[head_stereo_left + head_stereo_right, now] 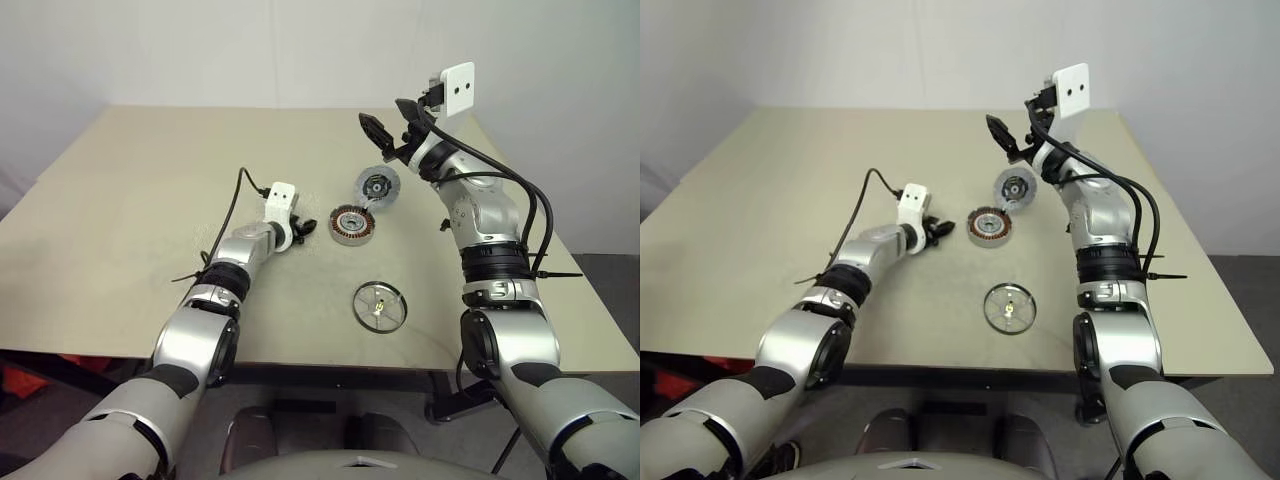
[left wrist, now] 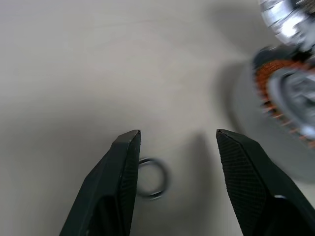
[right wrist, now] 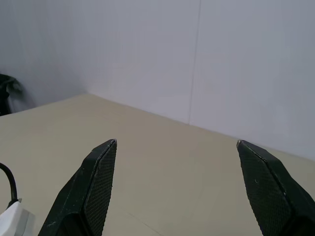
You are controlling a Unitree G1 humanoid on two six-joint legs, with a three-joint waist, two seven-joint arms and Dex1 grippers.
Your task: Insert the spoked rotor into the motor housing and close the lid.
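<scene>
Left gripper [image 1: 305,231] is held low over the table [image 1: 120,200], just left of the housing [image 1: 352,225], its two black fingers [image 2: 123,167] parted with nothing between them. A small loose metal ring [image 2: 150,177] is seen on the table at the tip of one finger in the left wrist view; whether it is touched cannot be told.

The housing is seen as a short round grey drum standing upright on the table, with a ring of copper-coloured windings inside and a pale metal centre. No cover is on it and nothing has been placed inside it.

The rotor [image 1: 380,306] lies flat on the table, on the near side of the housing and well apart from it. It is seen as a thin dark-rimmed wheel with a few slim spokes and a small bright hub, the table showing through between the spokes.

The lid [image 1: 377,186], a round silver-white disc with a dark metallic centre, is found just beyond the housing and slightly to its right.

Right gripper [image 1: 388,138] is raised in the air above the lid, beyond and to the right of the housing, its fingers [image 3: 93,189] spread wide and empty.
</scene>
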